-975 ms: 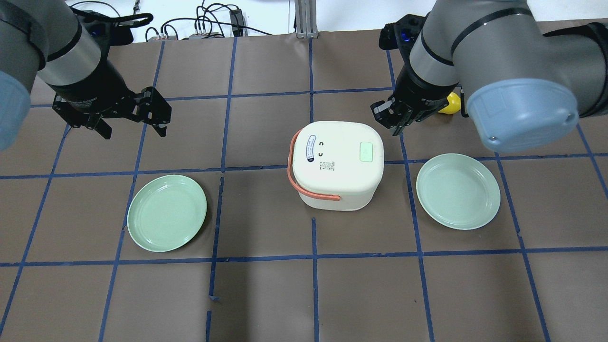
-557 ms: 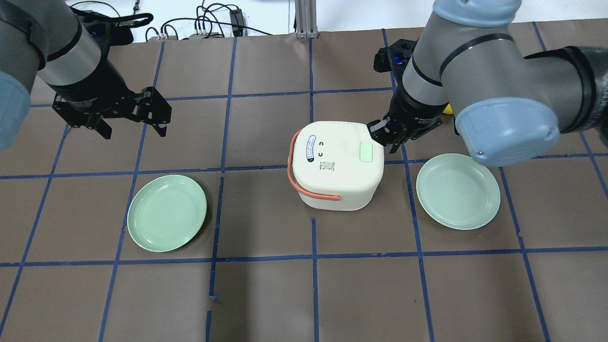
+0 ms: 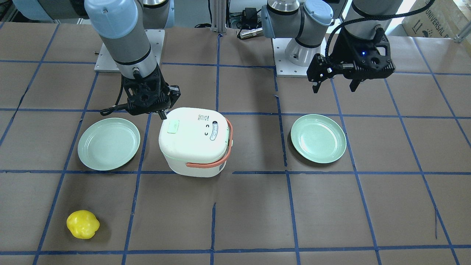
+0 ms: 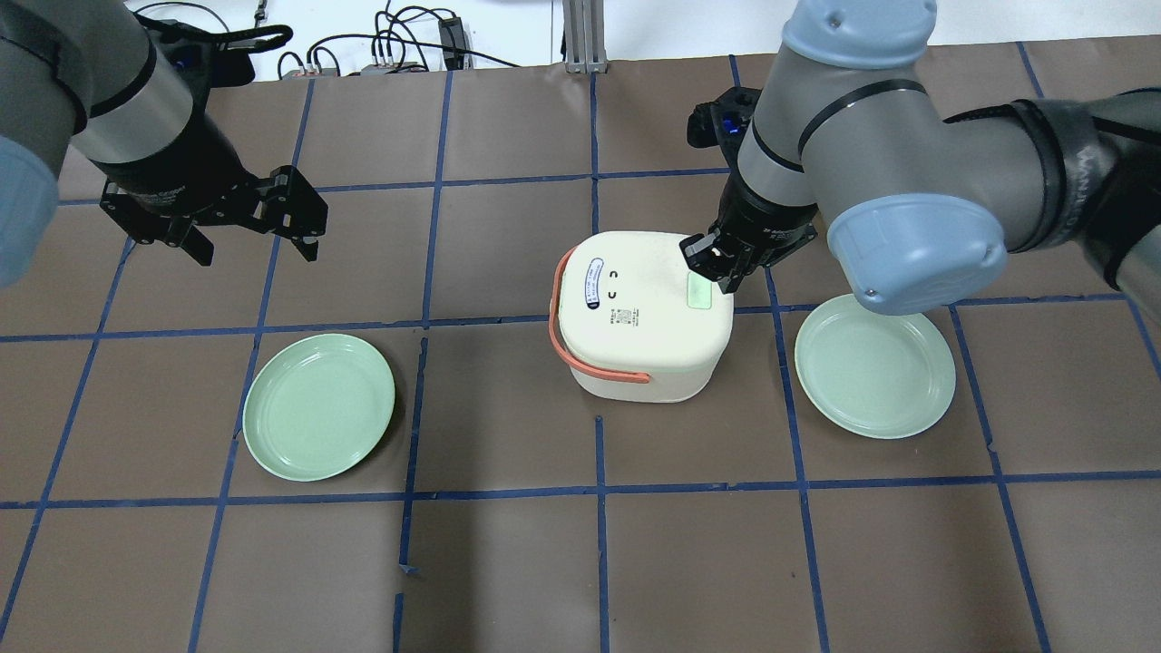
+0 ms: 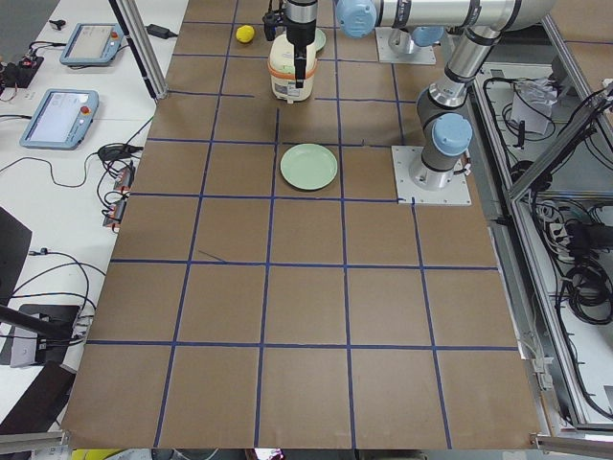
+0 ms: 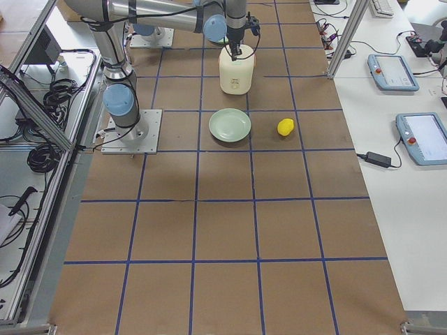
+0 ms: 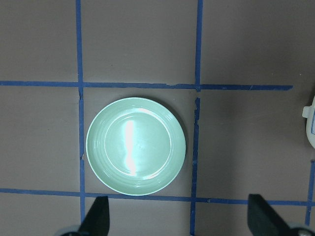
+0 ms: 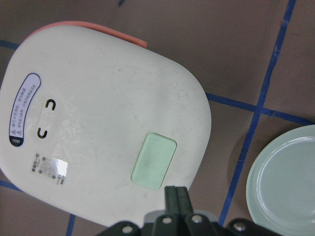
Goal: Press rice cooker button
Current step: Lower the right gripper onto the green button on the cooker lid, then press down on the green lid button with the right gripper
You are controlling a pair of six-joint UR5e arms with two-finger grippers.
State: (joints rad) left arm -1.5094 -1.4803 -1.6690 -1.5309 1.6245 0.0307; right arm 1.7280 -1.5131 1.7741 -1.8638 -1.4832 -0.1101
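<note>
The glossy, rounded-square white cooker (image 4: 635, 313) sits mid-worktop (image 4: 508, 562). The right pincer (image 4: 721, 275), fingers pressed together, hovers at its pale-green rectangular button (image 4: 699, 294). The left pincer (image 4: 257, 251) is spread apart near a round plate (image 4: 319, 406).

The one readable word is "UNIVERSAL", printed in dark capitals on a cardboard box (image 3: 441, 14) well off the bench, far behind the rice cooker (image 8: 103, 113) on the robot's left. The next word is cut off at the picture's edge. On the cooker's lid, near the handle side, a blue-edged oval label (image 8: 22, 107) carries print too small to read. Just beside it are two dark C-shaped marks (image 8: 47, 118), and below them a small sticker (image 8: 49, 167) with illegible code-like print.
</note>
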